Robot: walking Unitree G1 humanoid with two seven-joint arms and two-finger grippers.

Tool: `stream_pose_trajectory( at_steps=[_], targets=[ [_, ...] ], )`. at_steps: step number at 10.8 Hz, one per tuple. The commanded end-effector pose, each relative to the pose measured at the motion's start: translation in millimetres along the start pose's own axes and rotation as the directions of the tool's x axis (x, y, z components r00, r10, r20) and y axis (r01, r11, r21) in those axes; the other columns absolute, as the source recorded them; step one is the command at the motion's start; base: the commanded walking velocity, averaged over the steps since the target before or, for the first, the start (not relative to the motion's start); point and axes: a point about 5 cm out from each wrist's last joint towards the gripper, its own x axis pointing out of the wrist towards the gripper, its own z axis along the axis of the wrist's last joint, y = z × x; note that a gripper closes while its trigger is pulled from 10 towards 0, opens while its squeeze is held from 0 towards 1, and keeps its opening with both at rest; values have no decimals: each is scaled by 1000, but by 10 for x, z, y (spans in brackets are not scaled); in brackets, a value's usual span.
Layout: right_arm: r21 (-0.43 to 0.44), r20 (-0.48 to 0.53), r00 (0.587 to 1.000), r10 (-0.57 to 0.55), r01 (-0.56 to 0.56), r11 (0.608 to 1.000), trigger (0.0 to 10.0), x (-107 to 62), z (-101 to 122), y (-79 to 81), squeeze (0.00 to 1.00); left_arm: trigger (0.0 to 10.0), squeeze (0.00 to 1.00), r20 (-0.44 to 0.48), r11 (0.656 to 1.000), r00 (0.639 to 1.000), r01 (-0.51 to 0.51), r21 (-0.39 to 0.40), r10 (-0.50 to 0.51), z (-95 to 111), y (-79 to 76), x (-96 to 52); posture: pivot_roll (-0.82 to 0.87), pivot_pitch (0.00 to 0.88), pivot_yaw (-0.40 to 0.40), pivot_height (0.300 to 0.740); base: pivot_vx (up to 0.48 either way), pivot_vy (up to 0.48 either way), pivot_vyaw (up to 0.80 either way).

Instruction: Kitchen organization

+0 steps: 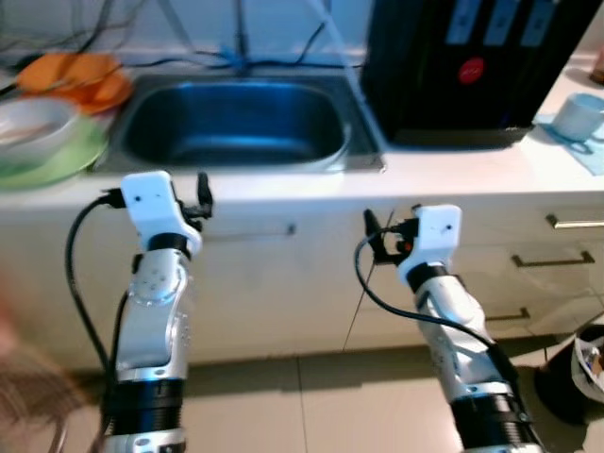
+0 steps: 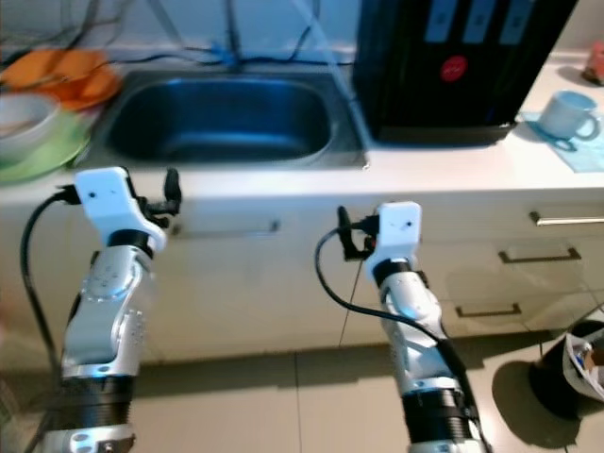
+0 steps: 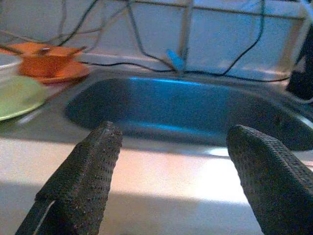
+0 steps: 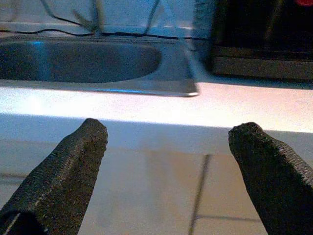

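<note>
Left eye view: both hands, left hand point(image 1: 201, 195) and right hand point(image 1: 375, 229), wide open and empty before the sink point(image 1: 236, 123); dishes point(image 1: 42, 132) on the surface untouched, organizing apparently not begun

Two silver arms, white wrist housings, looping black cables, black collars — each tool's fingers point(image 3: 85, 176) black, textured.
</note>
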Motion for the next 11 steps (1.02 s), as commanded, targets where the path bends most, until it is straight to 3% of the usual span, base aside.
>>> stream_pose_trajectory(
  at_steps=[1,4,6,11],
  targets=[
    [-2,21,1000,-12,12,1000,10000,-6,49,-40,0,10000,0,-2,1000,1000,7,0,-7,2,-43,-6,145,0,-4,740,458,0,700],
    [13,11,1000,-14,13,1000,10000,-7,35,-38,0,10000,0,-7,1000,1000,2,-1,-2,-8,-37,-11,147,0,-4,740,450,0,0],
    [34,-45,998,-50,52,998,10000,15,-21,-67,0,10000,0,-15,1000,1000,-3,-6,3,-25,-47,-7,145,0,-1,740,0,0,0],
    [66,-40,996,-83,85,994,10000,49,32,-99,0,10000,0,-72,1000,997,-2,23,4,-139,-51,-13,143,0,-3,740,0,0,0]
  ],
)
